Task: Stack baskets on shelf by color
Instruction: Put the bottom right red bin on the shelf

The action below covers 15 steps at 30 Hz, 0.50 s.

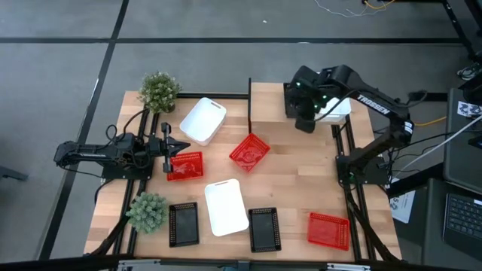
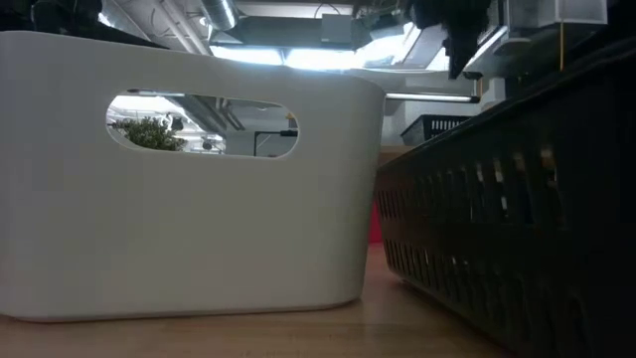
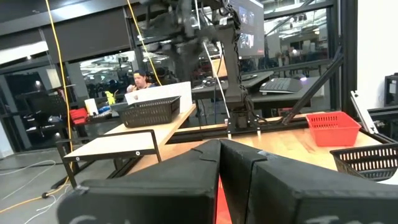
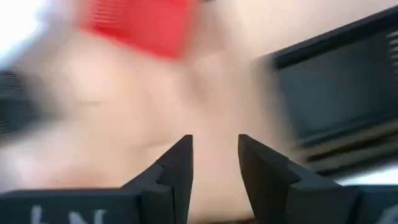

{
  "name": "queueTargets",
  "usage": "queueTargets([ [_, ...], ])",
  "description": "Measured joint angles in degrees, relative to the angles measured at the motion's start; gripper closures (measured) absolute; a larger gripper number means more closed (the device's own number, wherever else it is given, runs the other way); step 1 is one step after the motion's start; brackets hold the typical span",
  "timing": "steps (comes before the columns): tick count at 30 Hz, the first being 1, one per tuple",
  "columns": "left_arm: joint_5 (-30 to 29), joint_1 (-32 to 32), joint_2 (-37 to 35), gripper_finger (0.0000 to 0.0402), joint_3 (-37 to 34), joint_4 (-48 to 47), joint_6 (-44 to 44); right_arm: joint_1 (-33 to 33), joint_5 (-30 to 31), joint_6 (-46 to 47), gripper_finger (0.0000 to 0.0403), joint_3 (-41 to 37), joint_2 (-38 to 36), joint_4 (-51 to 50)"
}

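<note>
My left gripper (image 1: 181, 148) is high over the table's left part, shut above the far edge of a red mesh basket (image 1: 185, 166) that lies on the table. My right gripper (image 1: 305, 120) hangs open and empty over the shelf (image 1: 267, 102); its fingers (image 4: 214, 155) point down at wood. A white basket (image 1: 337, 111) stands on the shelf's right end, partly under the arm. On the table lie another red basket (image 1: 249, 152), tilted, two white baskets (image 1: 203, 120) (image 1: 226, 207), two black baskets (image 1: 183, 223) (image 1: 264, 228) and a red one (image 1: 328, 229). My left gripper comes level from the table's left side, its fingers (image 3: 186, 180) closed tip to tip. A strip of red (image 3: 217, 196) shows between them, from a red basket farther off. The basket rests on the table. The fingers hold no basket.
Two potted plants (image 1: 159, 90) (image 1: 147, 211) stand at the table's left edge. In the low view a white basket (image 2: 189, 179) and a black basket (image 2: 517, 229) stand close to the camera. A person (image 3: 142, 81) sits at a desk beyond the table.
</note>
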Motion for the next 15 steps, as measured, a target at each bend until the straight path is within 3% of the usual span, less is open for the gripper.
queueTargets([
  [3,0.01,-0.01,0.00,0.0401,0.00,0.00,0.00,3.55,-13.53,6.93,0.0276,-0.79,-1.01,-1.42],
  [5,-0.01,0.00,0.00,0.0401,0.00,0.01,0.00,7.68,-17.77,9.41,0.0276,-2.70,-2.21,-1.49],
  [10,0.01,-0.01,0.00,0.0401,0.00,0.00,-0.33,22.67,-16.06,25.62,0.0276,-12.28,-5.72,-0.85],
  [15,0.27,0.00,0.01,0.0401,0.00,0.00,-1.29,40.57,-15.64,52.13,0.0276,-27.82,-9.28,5.95],
])
